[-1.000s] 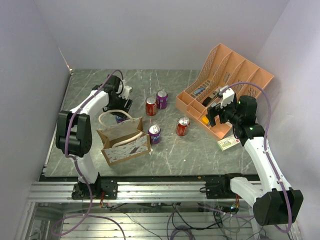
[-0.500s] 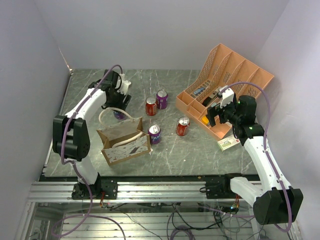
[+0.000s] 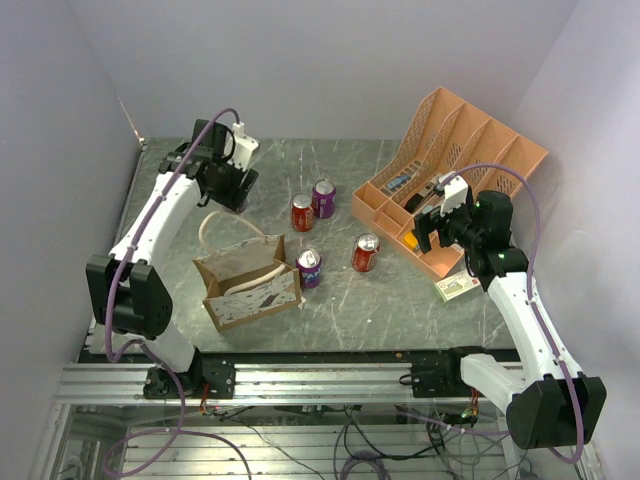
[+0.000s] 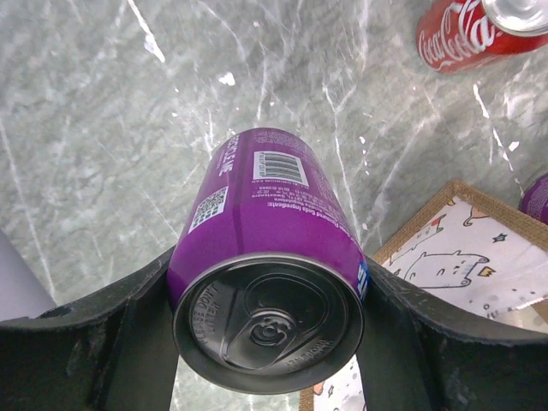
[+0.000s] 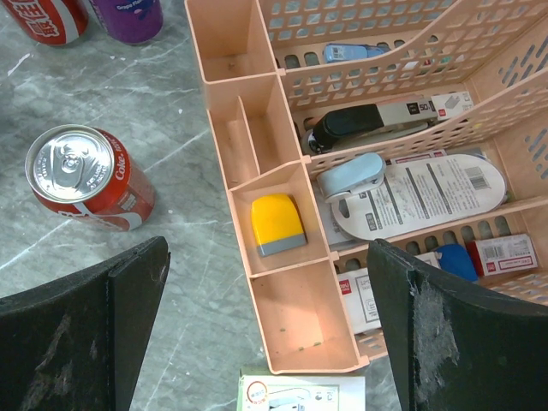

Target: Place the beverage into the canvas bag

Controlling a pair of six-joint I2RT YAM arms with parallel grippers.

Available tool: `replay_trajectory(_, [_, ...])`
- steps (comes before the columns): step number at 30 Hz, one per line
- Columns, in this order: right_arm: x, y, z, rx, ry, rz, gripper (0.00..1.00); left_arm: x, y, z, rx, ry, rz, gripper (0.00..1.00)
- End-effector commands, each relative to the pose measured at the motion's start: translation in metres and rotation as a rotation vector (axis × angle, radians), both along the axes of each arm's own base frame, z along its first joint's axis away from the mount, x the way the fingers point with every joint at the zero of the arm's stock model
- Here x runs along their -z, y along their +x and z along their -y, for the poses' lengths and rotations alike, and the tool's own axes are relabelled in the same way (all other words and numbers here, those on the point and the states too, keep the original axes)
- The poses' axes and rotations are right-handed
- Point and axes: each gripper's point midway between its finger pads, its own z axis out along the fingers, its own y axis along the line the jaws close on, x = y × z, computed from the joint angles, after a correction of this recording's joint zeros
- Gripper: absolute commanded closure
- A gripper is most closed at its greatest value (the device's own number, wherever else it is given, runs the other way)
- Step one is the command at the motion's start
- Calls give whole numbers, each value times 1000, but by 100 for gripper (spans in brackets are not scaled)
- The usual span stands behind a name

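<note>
My left gripper (image 3: 226,186) is shut on a purple beverage can (image 4: 265,214) and holds it in the air, behind the canvas bag (image 3: 247,282). In the left wrist view the gripper (image 4: 269,330) clasps the can near its top, and the bag's open corner (image 4: 458,253) lies below to the right. The bag stands open, its cream rope handle (image 3: 212,225) draped over the back. On the table stand a red can (image 3: 302,212), a purple can (image 3: 323,197), another purple can (image 3: 309,268) next to the bag, and a red can (image 3: 366,252). My right gripper (image 3: 428,228) is open and empty.
The orange plastic file organizer (image 3: 455,165) with office items stands at the back right, under my right gripper (image 5: 270,330); it also shows in the right wrist view (image 5: 274,137). A small box (image 3: 457,287) lies in front of it. A red can (image 5: 86,175) stands left of the organizer.
My left gripper has risen from beside the bag's handle and moved back and slightly left, lifting the purple can off the table. The right arm has not moved.
</note>
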Motion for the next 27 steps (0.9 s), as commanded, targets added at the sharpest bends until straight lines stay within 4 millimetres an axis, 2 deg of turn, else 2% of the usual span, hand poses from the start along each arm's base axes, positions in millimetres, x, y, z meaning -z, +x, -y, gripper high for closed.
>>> replay_trajectory(1, [5, -1, -1, -6, -9, -15, 0, -72, 4, 1, 16, -12, 182, 93])
replay_trajectory(5, [6, -1, -2, -7, -13, -15, 0, -116, -4, 5, 32, -41, 282, 93])
replay_trajectory(6, [6, -1, -2, -7, -12, -15, 0, -132, -9, 7, 42, -58, 319, 93])
replay_trajectory(9, [6, -1, -3, -10, -13, -17, 0, -163, -25, 18, 88, -104, 389, 93])
replay_trajectory(12, [6, -1, -3, -11, -14, -17, 0, -182, -49, 34, 171, -143, 413, 93])
replay_trajectory(15, [6, -2, -4, -15, -11, -16, 0, -192, -78, 48, 244, -176, 402, 93])
replay_trajectory(20, [4, -3, -6, -25, -7, -13, 0, -188, -126, 63, 382, -246, 334, 93])
replay_trajectory(23, [3, -4, -10, -44, 2, -10, 0, -171, -154, 58, 459, -223, 282, 93])
replay_trajectory(27, [-2, -9, -18, -93, 20, 5, 0, -143, -177, 46, 505, -162, 224, 93])
